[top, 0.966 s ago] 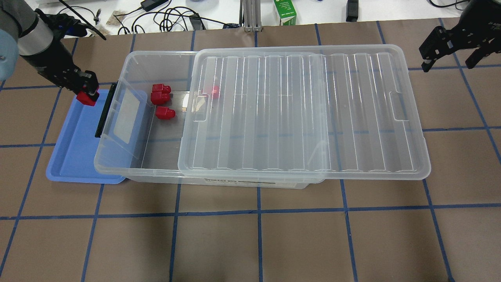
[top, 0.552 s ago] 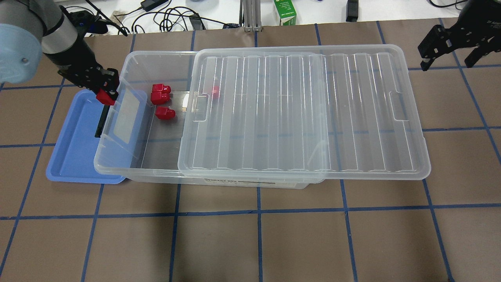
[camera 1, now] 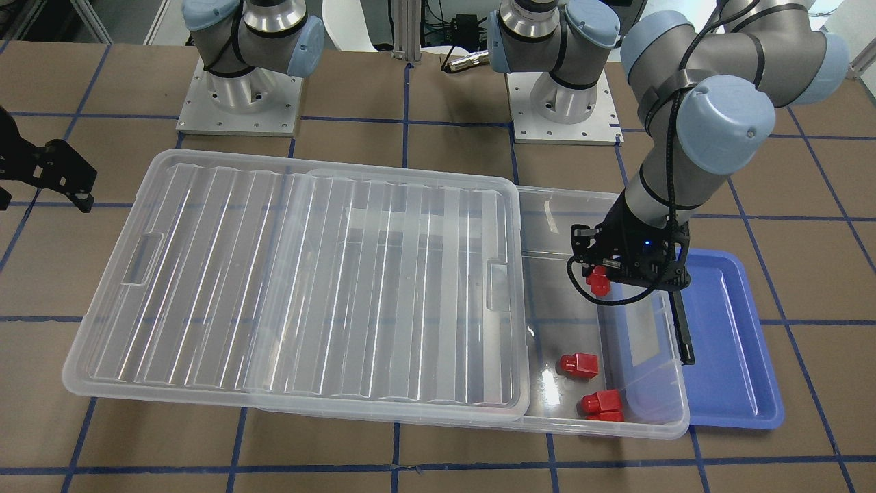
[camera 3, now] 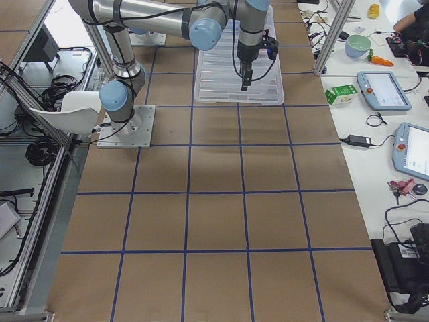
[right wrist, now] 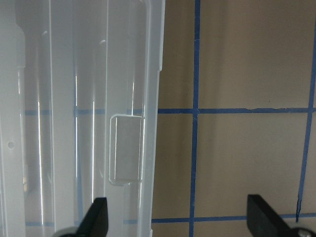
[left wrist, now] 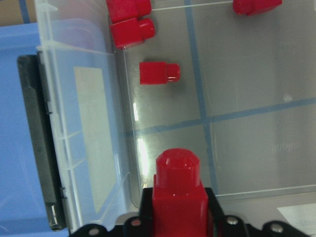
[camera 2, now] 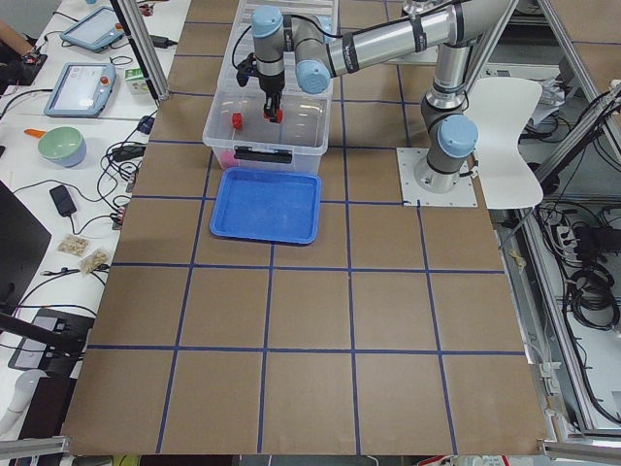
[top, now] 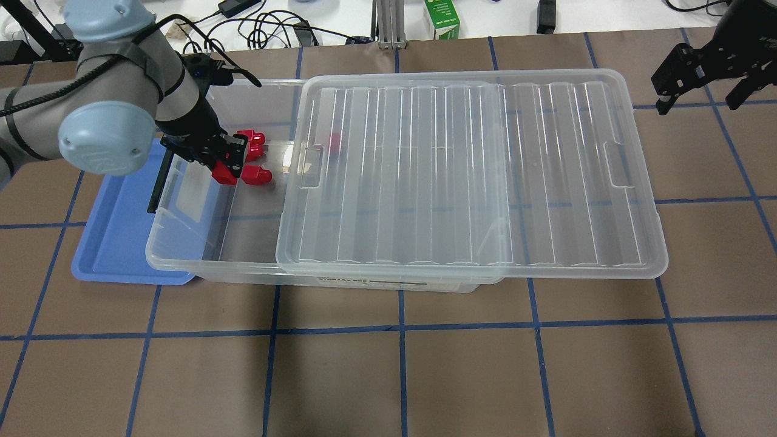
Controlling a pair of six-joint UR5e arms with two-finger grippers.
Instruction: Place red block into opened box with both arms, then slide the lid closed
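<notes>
Your left gripper [top: 226,165] clamps the red block [top: 223,176] over the box [top: 176,262].
Your right gripper [top: 697,97] hangs wide open at 2 o'clock off the lid [top: 455,176].

- The left claw [top: 226,165], clamped on the red block [top: 223,176], has moved from above the blue tray [top: 115,243] to above the open end of the box [top: 182,267].
- The box's black bar [top: 159,185], earlier ahead of the claw, now lies behind it.
- The loose red blocks [top: 256,176], earlier well ahead of the claw, now sit just beside its tip.
- More of the left arm [top: 103,136] has swung in behind the claw.
</notes>
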